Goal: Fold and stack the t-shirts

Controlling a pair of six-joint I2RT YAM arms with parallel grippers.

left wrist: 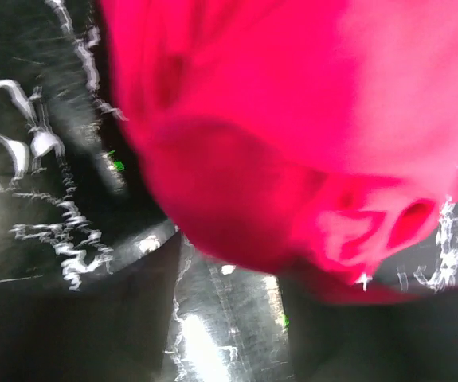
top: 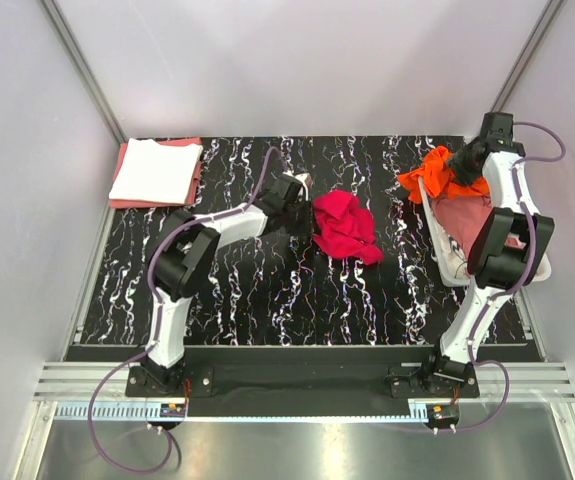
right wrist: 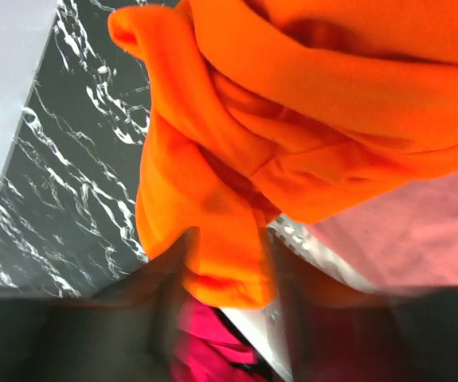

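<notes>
Two t-shirts are at my arms. My left jaws stand apart at the left edge of the crumpled crimson t-shirt (top: 345, 226), mid-table (top: 247, 290). My right jaws stand open at the orange t-shirt (top: 437, 178), heaped on the far-left rim of the white basket (top: 455, 278). At far left, a folded white t-shirt (top: 155, 170) lies on a salmon t-shirt (top: 196, 180).

The crumpled crimson-red cloth t-shirt (top: 345, 226) and the bright orange cloth t-shirt (top: 437, 175) look soft and matt. The black, white-veined marble-look tabletop (top: 267, 300) is smooth and slightly glossy. At far right, the white perforated plastic basket (top: 439, 250) looks smooth.
</notes>
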